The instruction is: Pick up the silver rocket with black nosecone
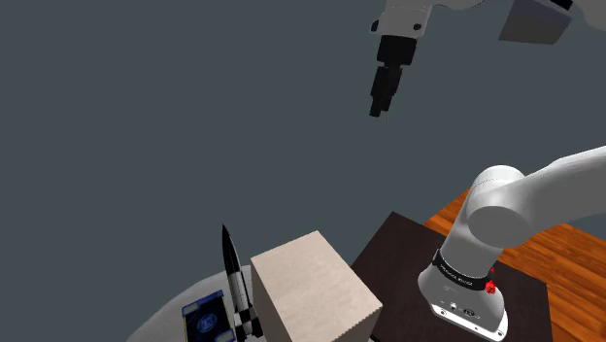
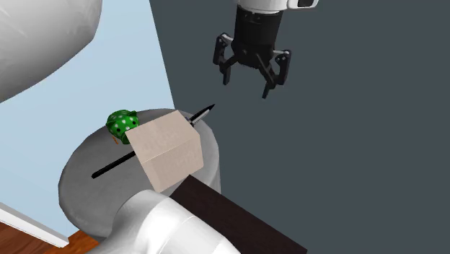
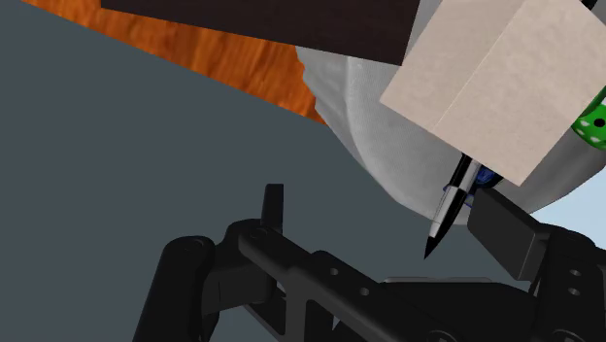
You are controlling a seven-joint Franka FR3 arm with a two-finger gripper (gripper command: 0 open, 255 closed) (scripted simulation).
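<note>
The rocket (image 1: pixel 233 282) has a pale silver body with black bands and a pointed black nosecone. It lies on a round grey table (image 1: pixel 160 325), close against the side of a beige box (image 1: pixel 311 291) on the shoulder view's left. In the second exterior view the box (image 2: pixel 167 148) hides most of the rocket, and its black nose (image 2: pixel 205 110) pokes out past the top corner. My gripper (image 2: pixel 249 85) hangs high in the air, well above and away from the rocket, open and holding nothing. In the wrist view the rocket (image 3: pixel 449 206) points its nose toward my gripper (image 3: pixel 388 209).
A green white-spotted object (image 2: pixel 121 124) sits on the table (image 2: pixel 86 173) behind the box. A blue item (image 1: pixel 206 321) lies by the rocket's base. The dark stand top (image 1: pixel 398 253) rests on a wooden floor (image 1: pixel 563 262). A dark grey wall backs the scene.
</note>
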